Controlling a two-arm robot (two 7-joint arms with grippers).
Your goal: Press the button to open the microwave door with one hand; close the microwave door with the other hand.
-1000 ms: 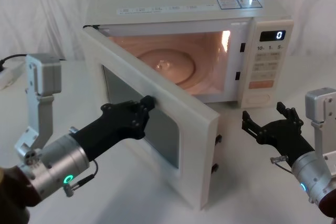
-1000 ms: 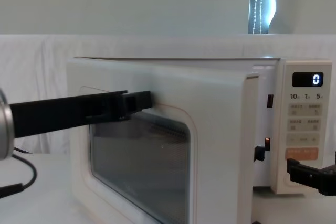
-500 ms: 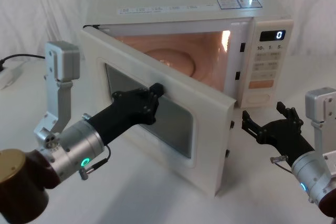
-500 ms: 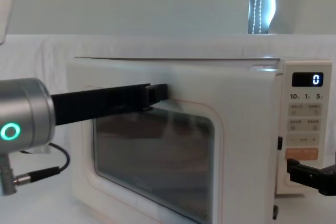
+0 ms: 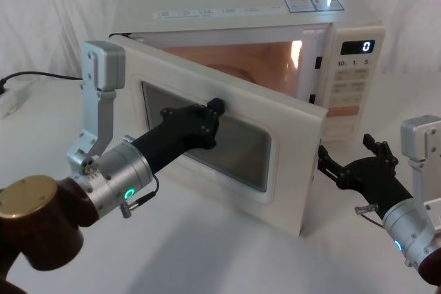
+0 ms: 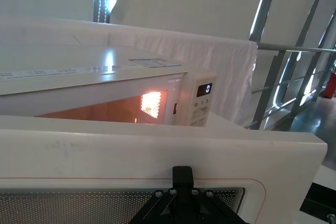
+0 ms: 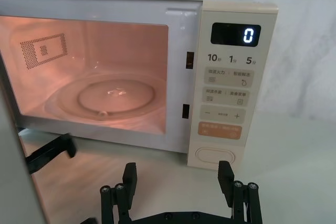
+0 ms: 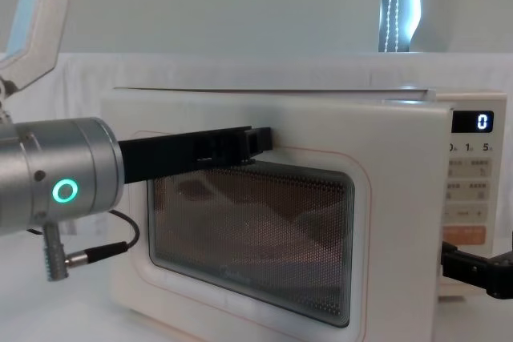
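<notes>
Microwave door [image 5: 227,149] partly ajar, left gripper [image 5: 215,107] pressed against its outer face.

The door hangs from its hinge at about 9 o'clock of the oven front; its free edge stands out toward 4 o'clock, leaving a wedge-shaped gap through which the lit cavity shows. The left gripper's fingers lie together, tip touching the door just above the window's upper edge. The right gripper [image 5: 346,163] hangs at 4 o'clock of the oven, fingers apart, holding nothing, just beside the door's free edge with little room between. The button [image 7: 215,156] sits at the control panel's bottom, at 6 o'clock under the orange key [image 7: 220,130], untouched.
</notes>
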